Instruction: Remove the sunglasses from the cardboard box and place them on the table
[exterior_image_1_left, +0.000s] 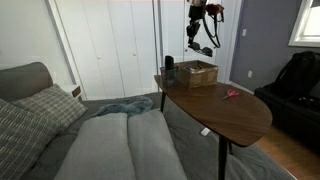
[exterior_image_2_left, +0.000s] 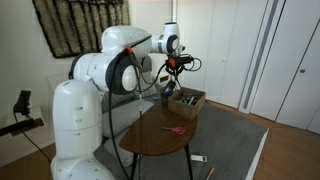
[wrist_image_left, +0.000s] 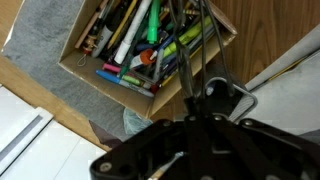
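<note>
My gripper (exterior_image_1_left: 197, 30) hangs well above the cardboard box (exterior_image_1_left: 197, 73) at the far end of the dark brown oval table (exterior_image_1_left: 240, 115). It is shut on the sunglasses (exterior_image_1_left: 205, 47), a thin dark pair dangling below the fingers, clear of the box. In the wrist view the fingers (wrist_image_left: 200, 95) pinch the thin frame of the sunglasses (wrist_image_left: 254, 98), and the open box (wrist_image_left: 75, 62) lies below, full of pens and markers. The gripper (exterior_image_2_left: 175, 66) and the box (exterior_image_2_left: 186, 101) show in both exterior views.
A black cylinder (exterior_image_1_left: 169, 68) stands beside the box. A small red item (exterior_image_1_left: 231, 94) lies on the tabletop mid-table and shows again in an exterior view (exterior_image_2_left: 174, 130). A grey sofa (exterior_image_1_left: 120, 145) sits against the table's near side. White closet doors stand behind.
</note>
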